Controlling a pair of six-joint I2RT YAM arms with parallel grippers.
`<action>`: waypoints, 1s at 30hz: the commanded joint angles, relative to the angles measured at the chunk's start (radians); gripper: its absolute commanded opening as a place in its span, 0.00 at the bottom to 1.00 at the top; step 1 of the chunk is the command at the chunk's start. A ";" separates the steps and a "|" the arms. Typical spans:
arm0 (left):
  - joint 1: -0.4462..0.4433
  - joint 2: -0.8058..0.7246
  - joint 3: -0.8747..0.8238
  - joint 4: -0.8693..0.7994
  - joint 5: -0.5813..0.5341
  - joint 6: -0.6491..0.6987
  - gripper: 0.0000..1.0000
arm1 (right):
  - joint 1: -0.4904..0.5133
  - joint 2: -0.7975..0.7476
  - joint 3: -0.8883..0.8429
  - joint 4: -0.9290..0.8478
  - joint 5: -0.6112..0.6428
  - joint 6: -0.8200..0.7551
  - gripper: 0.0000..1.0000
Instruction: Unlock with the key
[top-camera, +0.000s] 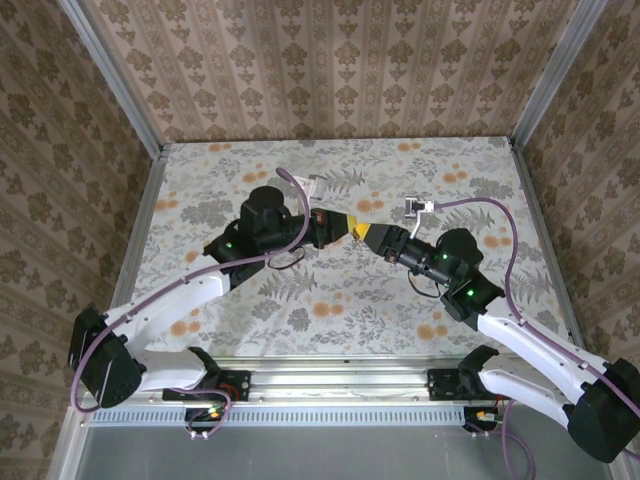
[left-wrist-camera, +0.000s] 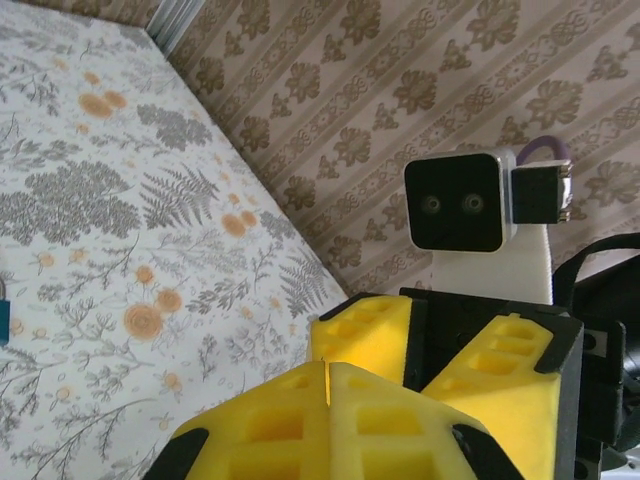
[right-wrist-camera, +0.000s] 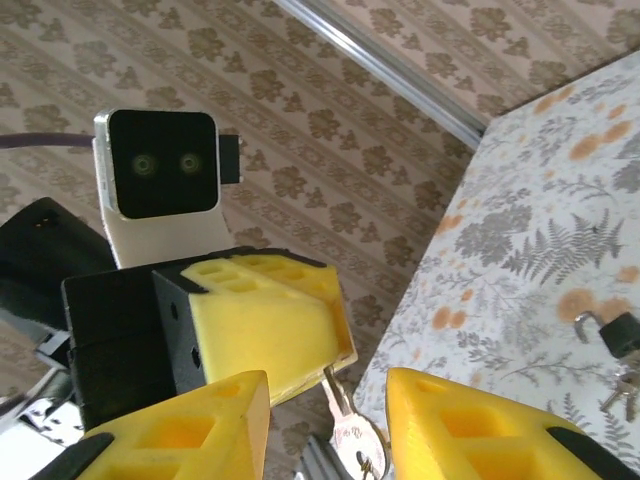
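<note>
Mid-table, the 2 arms meet tip to tip.

Left pincer (left-wrist-camera: 329, 372): its 2 yellow fingers are pressed flat together, and we see only a thin seam between them.

Key (right-wrist-camera: 350, 435): we find it in the air, not on the table (top-camera: 330, 300). Its silver blade comes out from under the left pincer's tip and hangs downward, so we read the left pincer as clamped on the key. The part inside the grip is hidden from us.

Right pincer (right-wrist-camera: 330, 398): its fingers stand apart, 1 on each side of the hanging key. As far as we can tell, neither touches it. In the right wrist view the key sits in the gap between them.

From above, the 2 pincers are just beside each other, and the key is just a small shape below the fingertips there.

On the table, at the right edge of the right wrist view, we note a small dark item (right-wrist-camera: 620, 335) with a silver loop. We cannot tell what it is.
</note>
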 joint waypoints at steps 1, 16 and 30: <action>0.001 -0.032 -0.023 0.090 0.007 -0.031 0.00 | -0.004 0.004 -0.015 0.082 -0.055 0.042 0.39; 0.023 -0.048 -0.061 0.185 0.013 -0.093 0.00 | -0.004 0.036 -0.012 0.120 -0.102 0.057 0.31; 0.036 -0.042 -0.080 0.240 0.036 -0.132 0.00 | -0.006 0.050 -0.007 0.114 -0.091 0.045 0.07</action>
